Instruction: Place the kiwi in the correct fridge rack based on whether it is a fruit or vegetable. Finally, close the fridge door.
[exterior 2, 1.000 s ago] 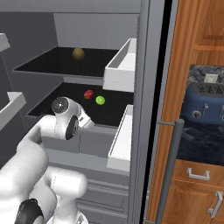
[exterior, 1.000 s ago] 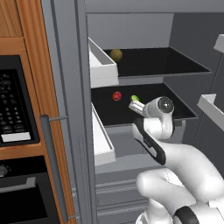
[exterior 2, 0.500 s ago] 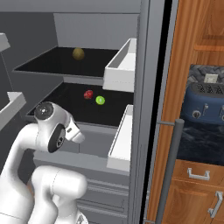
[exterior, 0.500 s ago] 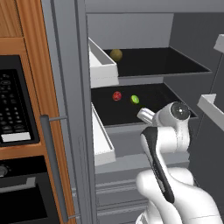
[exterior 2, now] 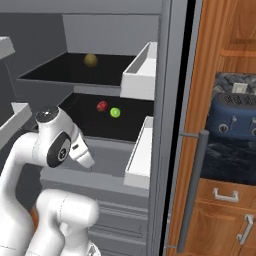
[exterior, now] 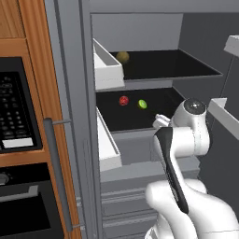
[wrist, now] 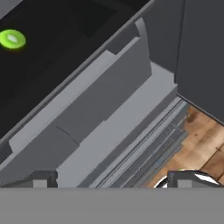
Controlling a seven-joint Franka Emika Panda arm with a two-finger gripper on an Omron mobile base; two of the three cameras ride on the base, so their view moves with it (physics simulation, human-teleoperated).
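Kiwi (exterior: 142, 104) lies on fridge rack (exterior: 154, 116), lower black shelf of open fridge, just beside small red ball (exterior: 123, 100) and apart from it; seen again in hand view (wrist: 12, 39), on black floor behind rack's grey front wall. Yellow-brown ball (exterior: 123, 56) sits on upper black shelf (exterior: 177, 67), above rack. Gripper (wrist: 109, 177) outside rack, in front of its front wall, fingers spread wide, holding nothing. Blue toaster (exterior 2: 235, 120) beside fridge, beyond door edge.
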